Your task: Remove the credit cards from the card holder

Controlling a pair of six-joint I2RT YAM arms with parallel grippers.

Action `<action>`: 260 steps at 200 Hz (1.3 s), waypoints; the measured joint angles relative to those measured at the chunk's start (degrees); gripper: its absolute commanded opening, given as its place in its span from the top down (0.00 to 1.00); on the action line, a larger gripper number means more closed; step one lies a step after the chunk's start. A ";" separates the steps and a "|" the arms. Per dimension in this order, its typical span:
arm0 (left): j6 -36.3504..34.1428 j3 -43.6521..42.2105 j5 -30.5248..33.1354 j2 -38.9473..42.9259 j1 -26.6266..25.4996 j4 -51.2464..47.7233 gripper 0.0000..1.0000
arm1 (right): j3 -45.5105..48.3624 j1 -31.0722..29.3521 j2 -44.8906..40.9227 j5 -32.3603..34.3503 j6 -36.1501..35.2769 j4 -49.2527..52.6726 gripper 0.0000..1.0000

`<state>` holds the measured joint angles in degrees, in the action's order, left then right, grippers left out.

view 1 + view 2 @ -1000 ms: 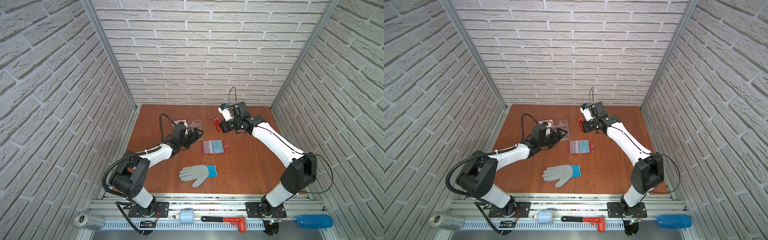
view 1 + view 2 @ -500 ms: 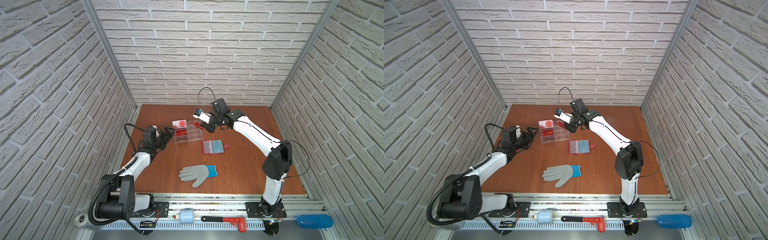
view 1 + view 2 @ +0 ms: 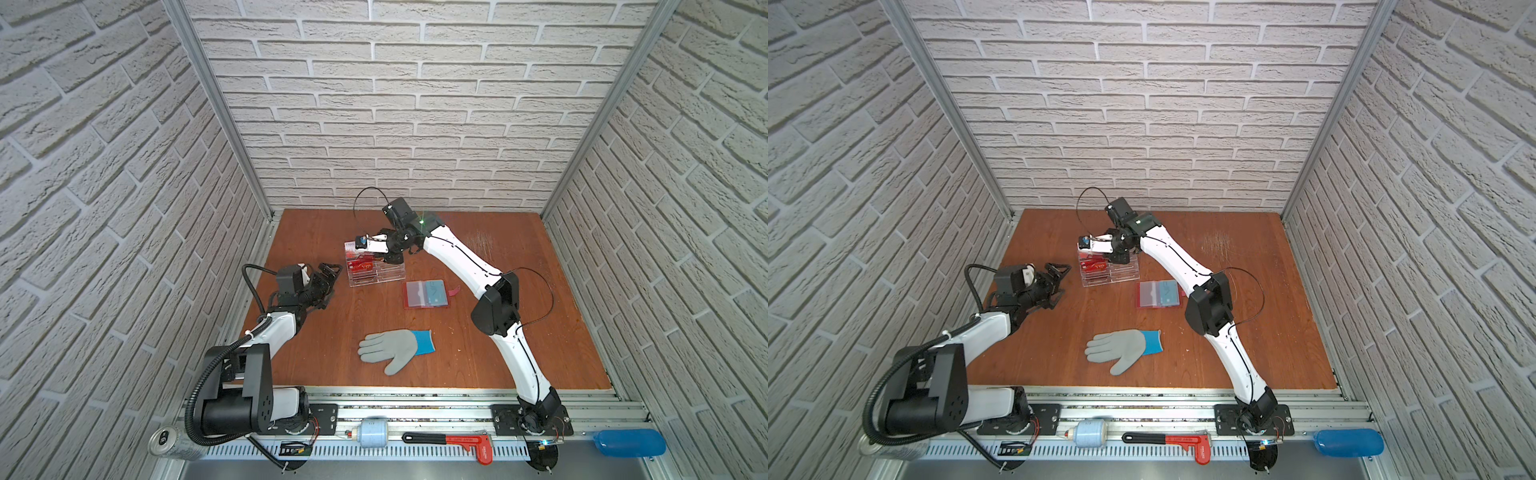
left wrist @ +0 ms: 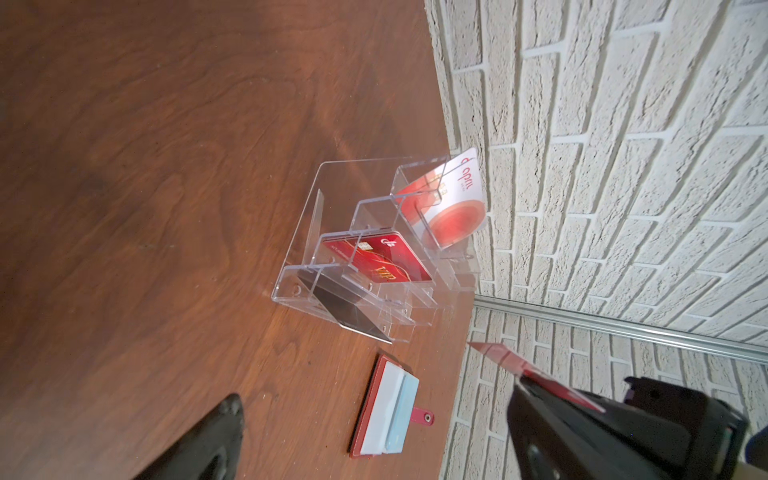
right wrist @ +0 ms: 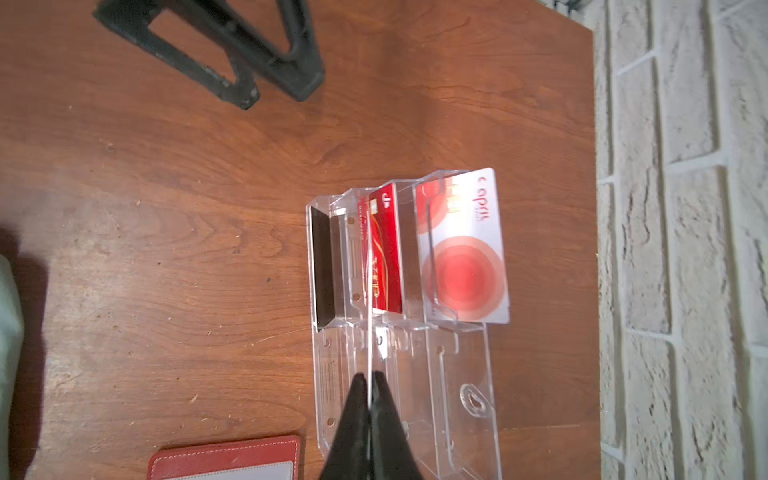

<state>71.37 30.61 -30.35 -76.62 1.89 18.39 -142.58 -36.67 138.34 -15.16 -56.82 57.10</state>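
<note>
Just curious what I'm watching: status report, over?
Left gripper open, empty, beside acrylic stand. Right gripper shut on red card, edge-on above stand. Light blue card in card holder. Glove well clear.

Your top views are bright and evenly lit from above, with short, soft shadows on the counter and brick walls bowing towards the frame edges. Your right wrist view has warm glare on the wood, and the right gripper is blurred up close. Your left wrist view is dimmer and soft along its near edge.
</note>
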 measured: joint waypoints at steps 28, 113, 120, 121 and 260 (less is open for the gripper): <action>0.87 -0.61 -0.79 -1.99 0.11 1.88 0.02 | -1.90 -1.64 2.29 2.60 -2.89 -0.04 0.95; 1.95 -1.49 -1.07 -4.02 0.31 5.75 0.02 | -4.66 -2.73 8.02 6.80 -5.38 -4.44 0.95; 1.97 -1.51 -1.07 -4.17 0.31 5.90 0.02 | -4.87 -2.73 8.37 7.02 -5.35 -4.85 0.95; 1.97 -1.51 -1.07 -4.22 0.31 5.92 0.02 | -4.90 -2.73 8.37 7.04 -5.35 -4.87 0.95; 1.95 -1.79 -1.77 -5.20 0.33 7.26 0.02 | -6.36 -2.99 10.29 10.93 -5.07 -7.06 0.95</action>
<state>73.32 28.82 -32.12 -81.82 2.22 25.65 -148.94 -39.66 148.64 -4.23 -61.89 50.04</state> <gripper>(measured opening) 0.982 0.057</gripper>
